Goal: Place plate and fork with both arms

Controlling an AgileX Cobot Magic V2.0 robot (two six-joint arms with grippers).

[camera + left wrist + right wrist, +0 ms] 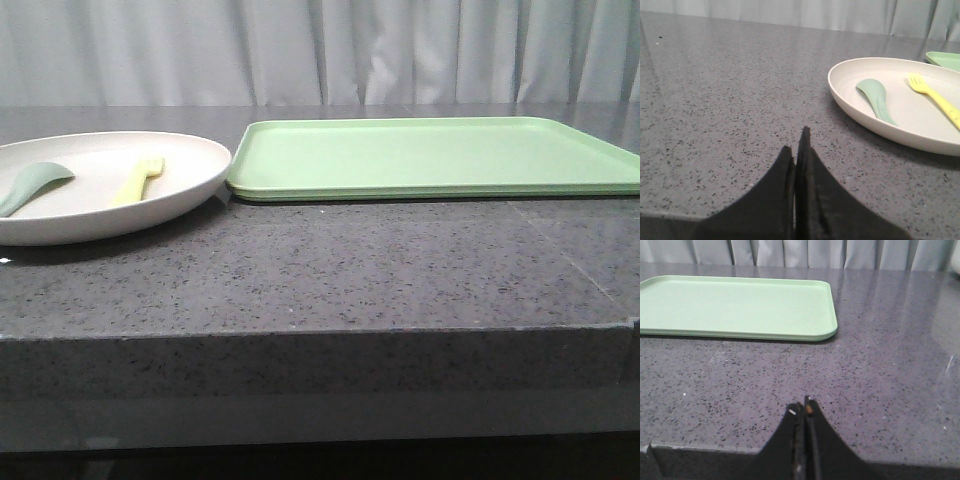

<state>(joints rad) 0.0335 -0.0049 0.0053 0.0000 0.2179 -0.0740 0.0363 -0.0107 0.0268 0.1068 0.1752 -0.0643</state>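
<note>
The cream-white plate (pixel 100 205) sits at the table's left; it also shows in the left wrist view (pixel 900 107). The pale yellow fork (pixel 137 180) lies in it, as the left wrist view (pixel 935 97) shows too, beside a grey-green spoon (pixel 35 185). My left gripper (pixel 797 145) is shut and empty over bare table, short of the plate. My right gripper (pixel 804 407) is shut and empty near the table's front edge, short of the tray. Neither gripper shows in the front view.
A flat light-green tray (pixel 430 155) lies at the back right, its left corner next to the plate's rim; it also shows in the right wrist view (pixel 735 307). The dark speckled stone table (pixel 350 270) has a front edge close to both grippers.
</note>
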